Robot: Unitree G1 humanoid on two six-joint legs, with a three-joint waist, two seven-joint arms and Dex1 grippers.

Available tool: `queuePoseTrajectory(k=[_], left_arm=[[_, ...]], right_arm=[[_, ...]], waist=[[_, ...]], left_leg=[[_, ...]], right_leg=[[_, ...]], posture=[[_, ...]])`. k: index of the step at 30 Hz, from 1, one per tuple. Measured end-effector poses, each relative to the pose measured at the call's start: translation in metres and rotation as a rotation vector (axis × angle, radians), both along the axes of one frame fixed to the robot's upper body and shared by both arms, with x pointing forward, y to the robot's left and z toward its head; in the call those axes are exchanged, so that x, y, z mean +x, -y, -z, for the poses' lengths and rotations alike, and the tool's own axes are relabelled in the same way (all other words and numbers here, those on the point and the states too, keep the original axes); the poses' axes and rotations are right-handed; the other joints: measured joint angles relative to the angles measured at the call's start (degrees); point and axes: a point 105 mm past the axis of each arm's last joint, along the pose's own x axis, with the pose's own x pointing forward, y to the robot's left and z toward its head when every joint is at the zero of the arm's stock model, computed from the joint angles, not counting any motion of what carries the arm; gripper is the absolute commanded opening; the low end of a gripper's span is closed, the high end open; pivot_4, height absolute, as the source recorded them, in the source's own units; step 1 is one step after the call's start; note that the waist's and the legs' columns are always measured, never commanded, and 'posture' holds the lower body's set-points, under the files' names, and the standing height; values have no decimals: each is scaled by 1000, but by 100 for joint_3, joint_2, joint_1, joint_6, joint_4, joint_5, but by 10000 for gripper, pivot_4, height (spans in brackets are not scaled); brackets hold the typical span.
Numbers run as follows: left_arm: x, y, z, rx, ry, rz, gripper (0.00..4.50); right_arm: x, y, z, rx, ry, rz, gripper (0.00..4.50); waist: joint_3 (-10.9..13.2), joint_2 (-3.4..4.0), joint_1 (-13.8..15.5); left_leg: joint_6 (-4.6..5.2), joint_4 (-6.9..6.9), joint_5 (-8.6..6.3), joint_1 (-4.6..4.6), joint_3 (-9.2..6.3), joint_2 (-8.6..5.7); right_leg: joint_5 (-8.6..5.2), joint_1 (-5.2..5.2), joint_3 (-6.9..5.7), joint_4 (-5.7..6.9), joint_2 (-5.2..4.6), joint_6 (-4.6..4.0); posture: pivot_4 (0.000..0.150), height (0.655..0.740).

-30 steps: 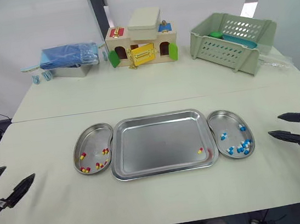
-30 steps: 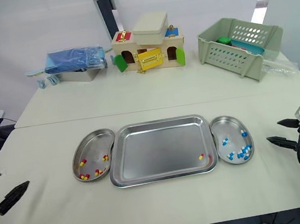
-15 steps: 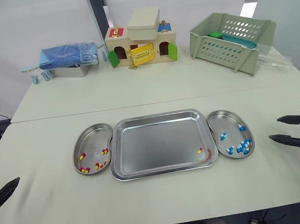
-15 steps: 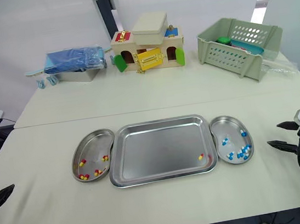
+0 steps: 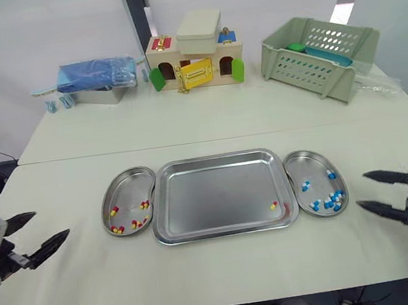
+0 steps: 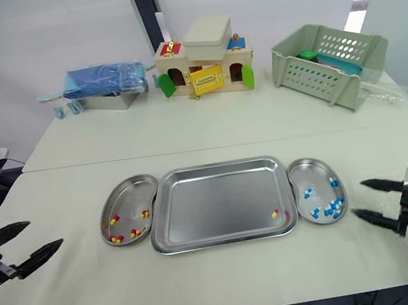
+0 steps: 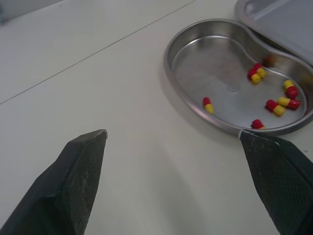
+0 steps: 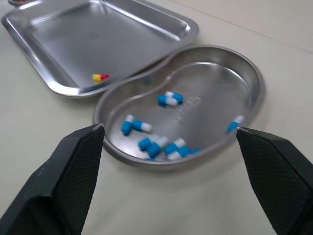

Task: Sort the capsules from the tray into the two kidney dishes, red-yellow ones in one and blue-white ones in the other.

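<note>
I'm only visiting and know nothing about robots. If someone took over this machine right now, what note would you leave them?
The left hand is open and empty, hovering left of the left kidney dish.
The right hand is open and empty, hovering right of the right kidney dish.
Done: red-yellow capsules lie in the left kidney dish, blue-white capsules in the right kidney dish.
Left: one red-yellow capsule lies in the tray, near its right front corner. It probably goes to the left kidney dish.

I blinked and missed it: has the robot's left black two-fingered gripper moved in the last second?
Yes. The left gripper has come nearer the left steel kidney dish, inward and slightly forward.
</note>
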Motion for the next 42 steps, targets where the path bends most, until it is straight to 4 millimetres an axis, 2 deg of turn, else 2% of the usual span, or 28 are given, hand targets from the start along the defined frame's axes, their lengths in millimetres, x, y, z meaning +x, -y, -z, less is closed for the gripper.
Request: queuePoseTrajectory(k=[4, 7, 13, 15, 21, 27, 35, 42], left_arm=[[18, 46, -8, -6, 50, 182, 45000], [28, 87, -9, -23, 61, 342, 45000], [42, 156, -15, -89, 108, 572, 45000], [44, 182, -9, -128, 87, 647, 45000], [60, 244, -7, -250, 131, 668, 45000], [68, 285, 7, -330, 133, 570, 45000], [77, 290, 29, -271, 2, 449, 45000], [74, 319, 30, -232, -7, 427, 45000]], right_arm=[[-33, -39, 11, 60, -23, -103, 44802], [-45, -66, 13, 112, -4, -178, 44802], [-48, -74, 17, 115, 49, -151, 44802], [-49, -80, 21, 123, 62, -154, 44802], [-48, -81, 26, 125, 92, -92, 44802], [-54, -78, 31, 127, 81, -42, 44802], [-57, -79, 34, 135, 74, -23, 44802], [-58, -80, 35, 135, 77, -18, 44802]], waist=[[-1, 1, 14], [-4, -4, 12], [-4, -4, 11], [-4, -4, 14], [-4, -7, 21], [-5, -5, 8], [-6, -4, 28], [-6, -4, 35]], left_leg=[[-1, 1, 0, 4, 2, -2], [-2, 4, 1, 4, 0, -2], [-1, 3, 1, 6, -4, -2], [-2, 8, 1, 4, -2, -5], [-2, 11, 1, 4, -5, -7], [-2, 11, 2, 5, -6, -7], [-2, 13, 2, 5, -7, -10], [-3, 11, 2, 6, -7, -10]], right_leg=[[0, 4, 2, 1, -2, 0], [0, 4, 1, 4, 0, 1], [0, 4, 0, 4, 3, 1], [0, 5, 3, 4, 2, 1], [1, 6, 2, 5, 2, 1], [1, 6, 4, 7, 2, 1], [0, 8, 3, 5, 0, 1], [0, 9, 3, 5, 0, 1]], posture=[[1500, 7400], [1500, 7400], [1500, 7400], [1500, 7400], [1500, 7400], [1500, 7400], [1500, 7400], [1500, 7400]])
